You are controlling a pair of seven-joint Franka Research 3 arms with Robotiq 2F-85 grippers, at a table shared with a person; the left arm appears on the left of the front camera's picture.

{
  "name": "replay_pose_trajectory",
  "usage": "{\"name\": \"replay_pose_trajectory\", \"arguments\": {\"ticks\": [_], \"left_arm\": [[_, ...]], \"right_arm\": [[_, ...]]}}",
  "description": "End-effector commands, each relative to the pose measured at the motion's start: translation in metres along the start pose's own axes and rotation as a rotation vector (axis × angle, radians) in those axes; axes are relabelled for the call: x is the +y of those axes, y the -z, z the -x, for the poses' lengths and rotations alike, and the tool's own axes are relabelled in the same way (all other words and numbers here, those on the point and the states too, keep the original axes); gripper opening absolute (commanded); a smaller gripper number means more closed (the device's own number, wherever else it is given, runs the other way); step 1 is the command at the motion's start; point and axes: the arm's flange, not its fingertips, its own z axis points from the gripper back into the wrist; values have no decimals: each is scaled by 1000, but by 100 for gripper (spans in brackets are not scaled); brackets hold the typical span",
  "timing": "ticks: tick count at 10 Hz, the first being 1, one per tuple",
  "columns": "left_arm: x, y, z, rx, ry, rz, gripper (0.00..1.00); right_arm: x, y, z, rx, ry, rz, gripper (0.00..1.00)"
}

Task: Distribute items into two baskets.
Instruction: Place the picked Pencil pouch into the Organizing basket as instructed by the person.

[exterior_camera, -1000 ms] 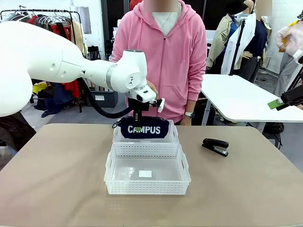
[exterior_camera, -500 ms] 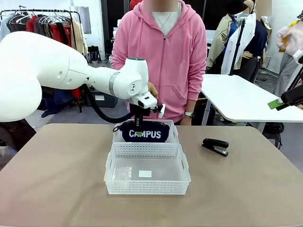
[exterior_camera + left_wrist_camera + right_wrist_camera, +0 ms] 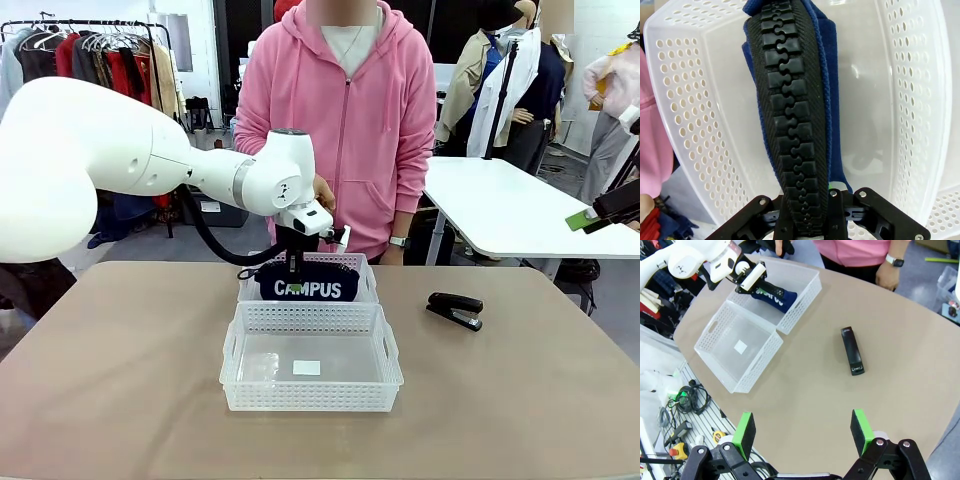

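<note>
From the front, the left end effector (image 3: 293, 268) hangs over the far basket (image 3: 367, 288), which sits toward the worktop's (image 3: 120, 380) far edge, and is clamped on the top edge of the navy CAMPUS pouch (image 3: 306, 288). The pouch's lower part is inside that basket; whether it touches the basket floor cannot be told. The near basket (image 3: 310, 397) stands touching the far one on its robot side, with a small white label on its floor. The black stapler (image 3: 455, 309) lies on the bare worktop toward the right edge, well apart from both baskets. A person in a pink hoodie (image 3: 345, 120) stands at the far edge. In the left wrist view, the left end effector (image 3: 806, 206) pinches the pouch (image 3: 830, 90) along its black zip, the perforated basket walls (image 3: 700, 125) all round it. In the right wrist view, the right end effector (image 3: 802, 432) stands wide and holds nothing, high above the worktop (image 3: 805, 385); below lie the stapler (image 3: 852, 351), the near basket (image 3: 759, 364) and the far basket (image 3: 805, 287) with the pouch (image 3: 776, 295) in it.
</note>
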Motion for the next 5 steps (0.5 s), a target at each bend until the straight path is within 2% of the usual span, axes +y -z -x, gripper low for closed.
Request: {"name": "replay_pose_trajectory", "arguments": {"ticks": [1,5], "left_arm": [[4,-4,-1,8,10,4,22],[3,-7,-1,18,13,49,100]], "right_arm": [[0,0,-1,-15,-4,-13,100],[0,0,-1,-15,-4,-13,100]]}}
